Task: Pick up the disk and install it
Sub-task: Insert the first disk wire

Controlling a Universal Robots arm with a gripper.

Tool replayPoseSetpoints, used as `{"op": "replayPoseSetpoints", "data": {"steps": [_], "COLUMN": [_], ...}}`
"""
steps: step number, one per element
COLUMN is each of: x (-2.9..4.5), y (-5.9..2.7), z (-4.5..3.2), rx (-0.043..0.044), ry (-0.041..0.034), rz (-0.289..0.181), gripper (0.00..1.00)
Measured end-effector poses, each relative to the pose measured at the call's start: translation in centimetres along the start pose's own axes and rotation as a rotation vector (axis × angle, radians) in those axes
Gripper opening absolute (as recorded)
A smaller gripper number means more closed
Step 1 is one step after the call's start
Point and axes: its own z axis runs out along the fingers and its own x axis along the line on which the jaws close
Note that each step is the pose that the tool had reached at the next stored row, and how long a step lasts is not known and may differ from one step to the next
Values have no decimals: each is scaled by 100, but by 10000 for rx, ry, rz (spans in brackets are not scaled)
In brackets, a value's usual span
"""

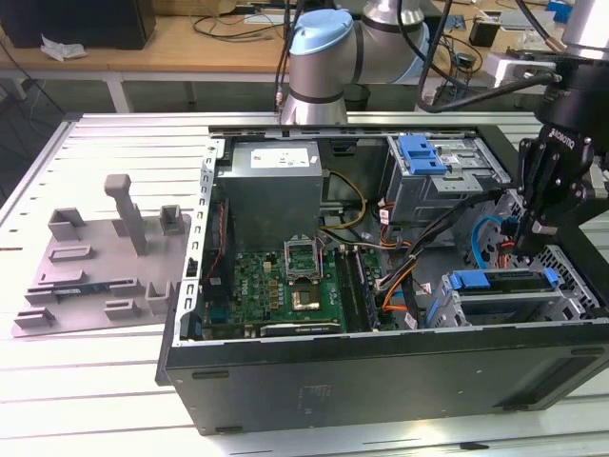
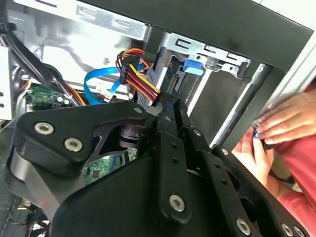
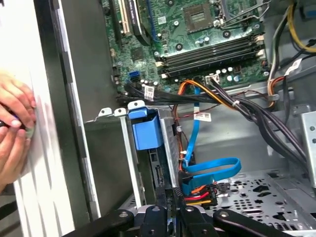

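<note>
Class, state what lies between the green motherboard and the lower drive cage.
In the exterior view, a bundle of black, orange and blue cables fills the stretch from motherboard to drive cage.

Exterior above; wrist views inside case (image 1: 381, 376)

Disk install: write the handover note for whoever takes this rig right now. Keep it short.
The gripper: nearly shut, holding a power cable connector, tip down inside the case right by the drive cage.
The disk: sits in that cage in its blue bracket, at the exterior view's right, not in the gripper.
Done: the disk looks picked up and slotted in.
Left: whether it is fully seated or cabled cannot be told, so check that.
Caution: a person's hands are at the case's edge beside the cage.
</note>
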Motion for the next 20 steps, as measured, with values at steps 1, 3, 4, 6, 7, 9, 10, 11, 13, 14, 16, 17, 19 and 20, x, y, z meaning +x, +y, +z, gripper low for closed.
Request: {"op": "replayPoseSetpoints", "data": {"steps": [1,3,4,6,7,9,10,11,13,14,16,17,19,20], "x": [21,44,64,88,110,130,145,152,174,184,206,227,246,263], "y": [-4,-9,-12,-16,-19,-23,-26,-27,-31,-33,-38,-41,-44,-45], "z": [4,9,13,18,22,25,27,29,33,35,39,45,49,53], "rx": [-25,-40,-44,-39,-22,3,22,32,62,76,100,108,112,110], "ry": [-199,-364,-452,-527,-578,-625,-678,-716,-840,-918,-1081,-1214,-1338,-1459], "rz": [-18,-40,-58,-86,-129,-174,-211,-236,-315,-356,-429,-475,-507,-527], "gripper": [17,17,17,17,17,17,17,17,17,17,17,17,17,17]}}
